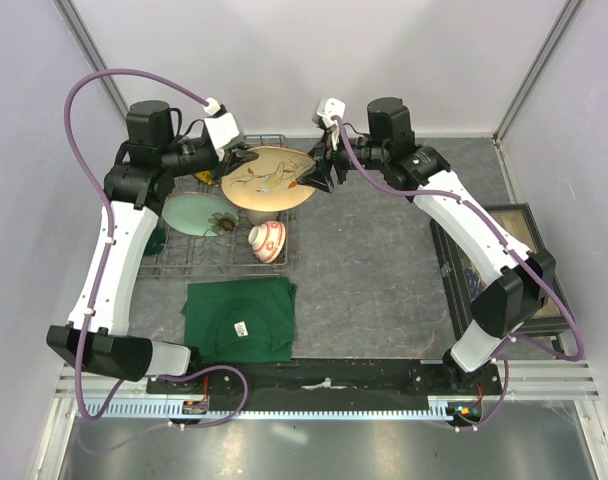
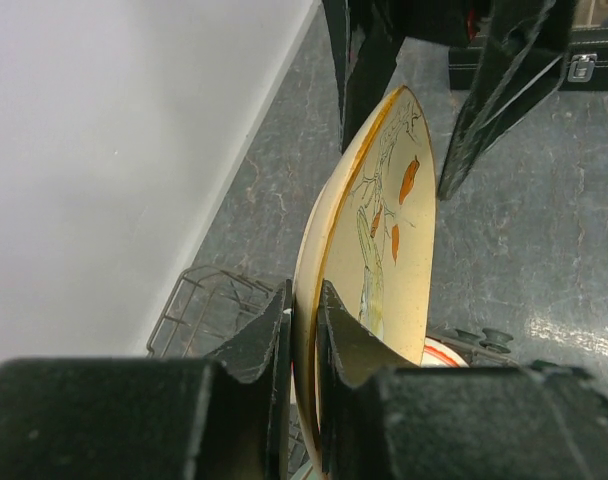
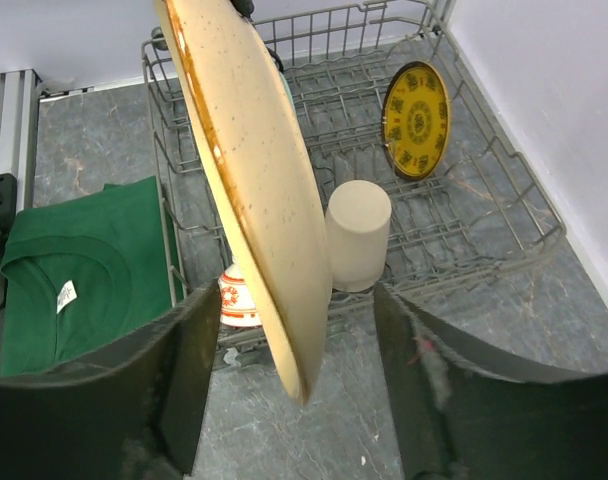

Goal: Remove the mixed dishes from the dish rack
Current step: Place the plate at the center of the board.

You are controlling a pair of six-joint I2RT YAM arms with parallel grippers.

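My left gripper point(image 1: 234, 160) is shut on the rim of the cream floral plate point(image 1: 269, 178), which hangs on edge above the dish rack point(image 1: 184, 268). In the left wrist view the pads point(image 2: 274, 330) pinch the plate's point(image 2: 394, 240) edge. My right gripper point(image 3: 292, 300) is open and straddles the opposite rim of the plate point(image 3: 254, 170), with a gap on both sides. In the rack are a pale teal plate point(image 1: 196, 213), a yellow-and-dark patterned plate point(image 3: 416, 120) standing upright, a tall beige cup point(image 3: 358, 235) upside down, and a small red-and-white bowl point(image 1: 267, 240).
A dark green folded cloth point(image 1: 239, 318) lies in front of the rack. A black compartment box point(image 1: 504, 260) sits at the right under the right arm. White walls stand close behind the rack and along both sides.
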